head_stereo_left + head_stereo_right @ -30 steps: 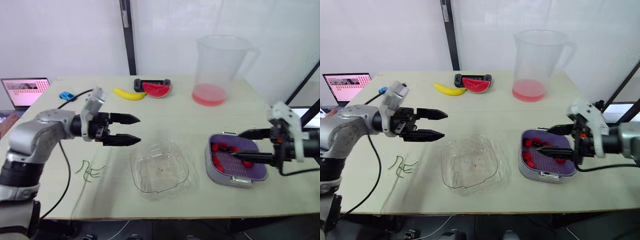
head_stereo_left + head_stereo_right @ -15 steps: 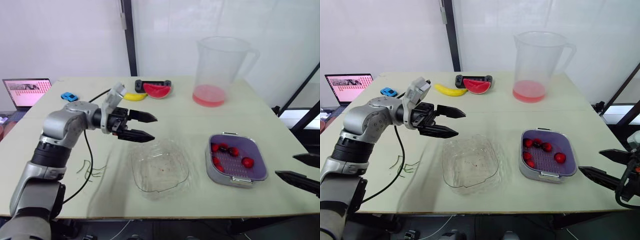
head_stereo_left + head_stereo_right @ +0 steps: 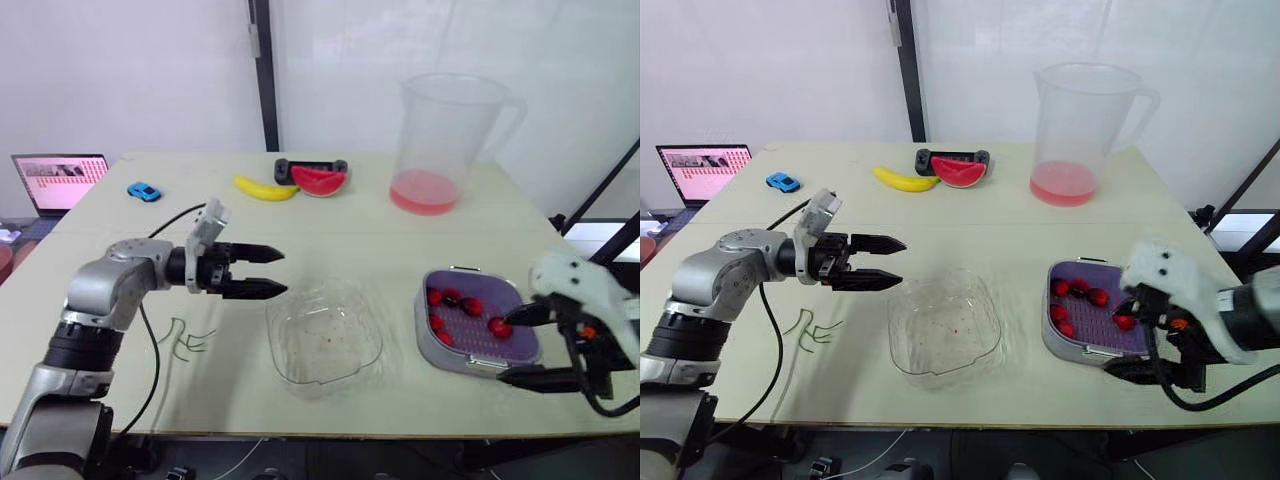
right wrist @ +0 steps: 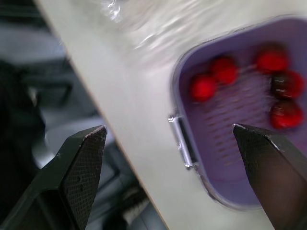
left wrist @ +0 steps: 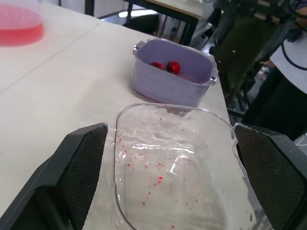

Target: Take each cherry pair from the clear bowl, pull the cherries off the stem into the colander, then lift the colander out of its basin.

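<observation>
table [image 3: 330, 225], pale and wide, carries everything. tall clear pitcher [image 3: 445, 130] with a little pink liquid stands at the far right, and an open laptop [image 3: 58, 180] sits off the far left edge.

left arm bends at the elbow, its forearm lying level above the table and pointing to the robot's right. left gripper [image 3: 283, 273] is horizontal, its 2 black fingers parted, with nothing between them; the tips hang just beside the clear bowl's left rim.

right arm comes in low from the right edge. right gripper [image 3: 503, 350] points left, fingers spread wide and empty: one over the colander's right edge near a cherry, the other beside the basin's near corner.

clear bowl [image 3: 323, 342] sits at the table's near middle, holding only red specks. purple colander [image 3: 465, 330] rests inside its grey basin [image 3: 430, 350], to the bowl's right.

banana [image 3: 262, 188] and watermelon slice [image 3: 318, 181] lie far back. green stems [image 3: 185, 340] lie near the left arm, a blue toy car [image 3: 144, 191] far left. red cherries [image 3: 472, 306] lie in the colander.
</observation>
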Available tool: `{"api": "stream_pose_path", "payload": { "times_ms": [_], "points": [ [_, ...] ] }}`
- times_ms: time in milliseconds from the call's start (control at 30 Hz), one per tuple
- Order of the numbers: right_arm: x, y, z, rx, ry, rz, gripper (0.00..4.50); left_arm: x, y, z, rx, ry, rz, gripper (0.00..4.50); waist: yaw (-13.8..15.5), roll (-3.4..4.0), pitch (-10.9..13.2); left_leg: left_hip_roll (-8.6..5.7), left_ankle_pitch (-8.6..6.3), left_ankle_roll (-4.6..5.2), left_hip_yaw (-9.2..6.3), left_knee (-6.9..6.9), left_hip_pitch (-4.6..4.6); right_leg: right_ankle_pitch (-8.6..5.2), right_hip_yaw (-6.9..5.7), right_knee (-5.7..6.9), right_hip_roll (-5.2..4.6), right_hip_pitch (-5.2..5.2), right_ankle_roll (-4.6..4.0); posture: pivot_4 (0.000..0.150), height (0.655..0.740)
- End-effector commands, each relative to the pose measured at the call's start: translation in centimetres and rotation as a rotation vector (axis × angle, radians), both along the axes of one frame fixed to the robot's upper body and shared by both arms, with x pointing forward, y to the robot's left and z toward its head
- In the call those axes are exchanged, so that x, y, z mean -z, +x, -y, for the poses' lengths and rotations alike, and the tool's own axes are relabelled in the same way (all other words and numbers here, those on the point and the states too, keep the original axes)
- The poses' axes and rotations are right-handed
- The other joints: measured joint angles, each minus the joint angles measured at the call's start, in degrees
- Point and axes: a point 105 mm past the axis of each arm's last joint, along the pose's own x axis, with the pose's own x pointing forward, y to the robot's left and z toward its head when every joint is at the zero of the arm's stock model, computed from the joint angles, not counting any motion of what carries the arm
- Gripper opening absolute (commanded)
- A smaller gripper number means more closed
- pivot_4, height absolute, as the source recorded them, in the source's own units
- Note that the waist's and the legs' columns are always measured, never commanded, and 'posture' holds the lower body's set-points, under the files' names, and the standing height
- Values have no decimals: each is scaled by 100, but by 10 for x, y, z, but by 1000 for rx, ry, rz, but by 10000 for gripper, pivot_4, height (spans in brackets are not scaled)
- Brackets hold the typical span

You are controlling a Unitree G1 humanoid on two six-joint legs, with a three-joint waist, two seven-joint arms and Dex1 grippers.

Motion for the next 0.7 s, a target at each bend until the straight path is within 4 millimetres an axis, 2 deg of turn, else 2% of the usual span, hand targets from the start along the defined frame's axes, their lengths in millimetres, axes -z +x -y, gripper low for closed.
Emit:
{"api": "stream_pose_path", "payload": {
  "times_ms": [33, 100, 267, 367, 467, 567, 700],
  "points": [
    [10, 9, 1, -49, -71, 25, 45000, -10, -6, 0, -8, -16, 44, 44239, -12, 0, 0, 0, 0, 0, 0, 0, -2, 0, 0, -1, 0, -2, 0, 1500, 7400],
    [16, 12, 1, -52, -81, 29, 45000, -10, -8, -1, -16, -15, 44, 44239, -15, 1, 0, 0, 0, 0, 0, -3, -2, 0, 0, 0, 2, -6, 0, 1500, 7400],
    [46, 16, -7, -57, -100, 41, 45000, -14, -14, -6, -23, -31, 43, 44239, -28, 1, 0, 1, 0, 0, -1, -5, -3, 0, 1, 0, 4, -8, 0, 1500, 7400],
    [51, 21, -9, -48, -102, 68, 45000, -17, -13, -7, -28, -34, 44, 44239, -13, 1, 0, 0, 0, -1, 0, -4, -3, 0, 3, 2, 4, -10, 0, 1500, 7400],
    [49, 27, -7, -25, -111, 100, 37160, -17, -12, -7, -33, -27, 39, 45000, -13, 1, 0, -2, 0, -1, 0, -2, -3, 0, 3, 1, 3, -8, 0, 1500, 7400],
    [51, 25, -7, -33, -125, 91, 22870, -18, -11, -5, -32, -27, 40, 45000, -13, 1, 0, -2, 0, -1, -1, -3, -3, 0, 1, 2, 4, -9, 0, 1500, 7400],
    [49, 26, -5, -32, -125, 101, 22870, -15, -12, -1, -17, -3, 30, 45000, -17, 1, 0, -4, 0, -1, 0, -3, -3, 0, 2, 2, 4, -8, 0, 1500, 7400]
  ]
}}
